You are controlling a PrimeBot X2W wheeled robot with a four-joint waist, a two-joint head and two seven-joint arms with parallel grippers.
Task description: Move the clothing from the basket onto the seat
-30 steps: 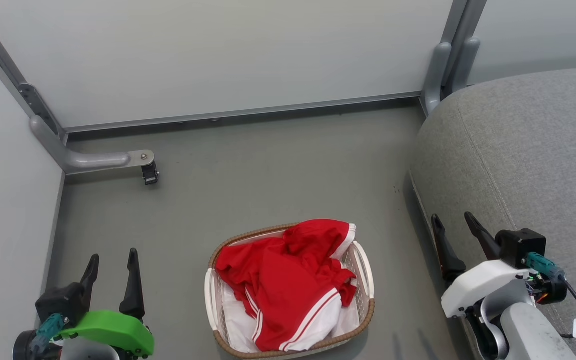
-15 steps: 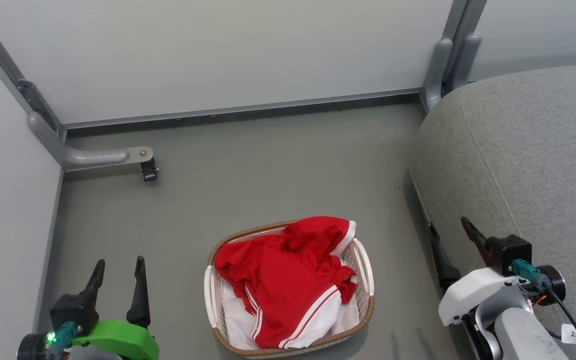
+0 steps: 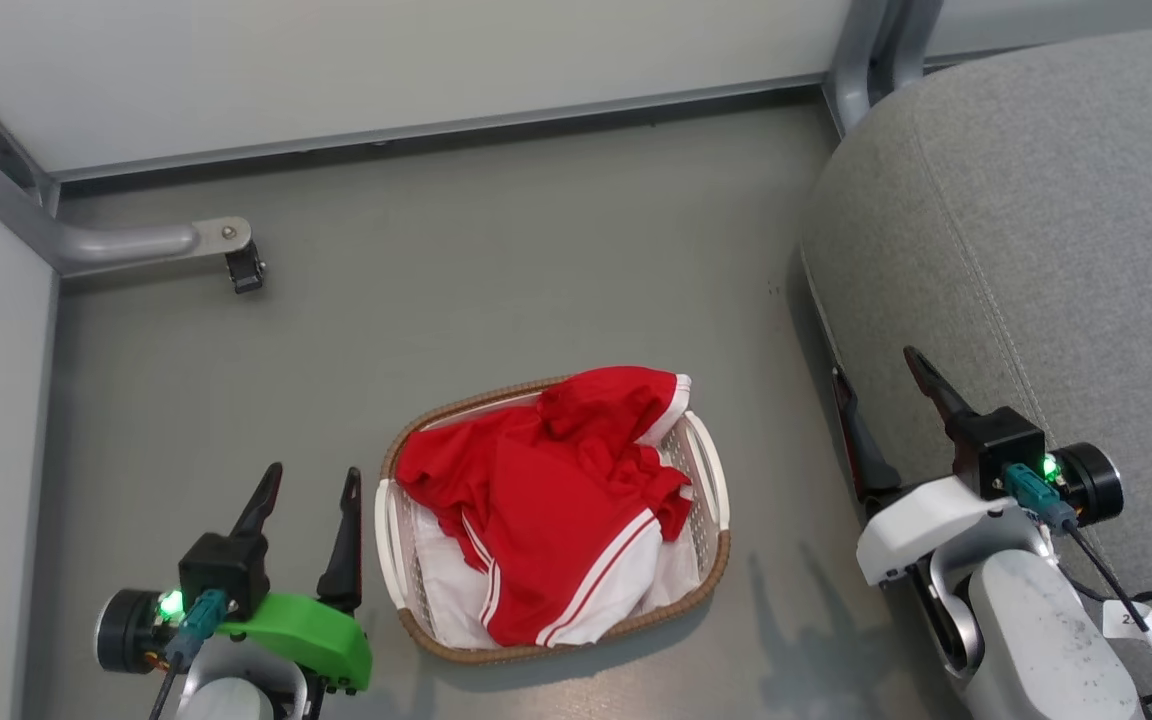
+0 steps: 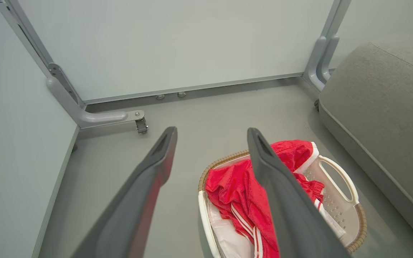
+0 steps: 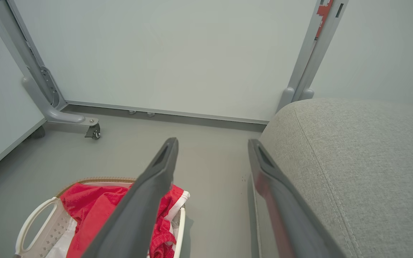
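Note:
Bright red clothing [image 3: 546, 500] with white bands and stripes lies heaped in the white basket [image 3: 706, 470], which has a brown woven rim and stands on the grey floor. It also appears as clothing [image 4: 242, 186] in the basket [image 4: 339, 175] and as clothing [image 5: 91, 204] in the basket [image 5: 31, 224]. The grey seat [image 3: 1056, 230] rises to the right. My left gripper [image 3: 308, 482] is open just left of the basket, above the floor. My right gripper [image 3: 876, 365] is open at the seat's front edge, right of the basket. Both hold nothing.
A white liner sheet [image 3: 446, 590] lies under the clothing. Pale partition walls close the back and left. A grey metal foot with a castor [image 3: 236, 262] sticks out at the back left. A frame post [image 3: 861, 50] stands at the seat's back corner.
The camera has tilted down, so the whole scene sits higher. Both grippers have come forward; the left one is now close beside the basket. The clothing has not moved.

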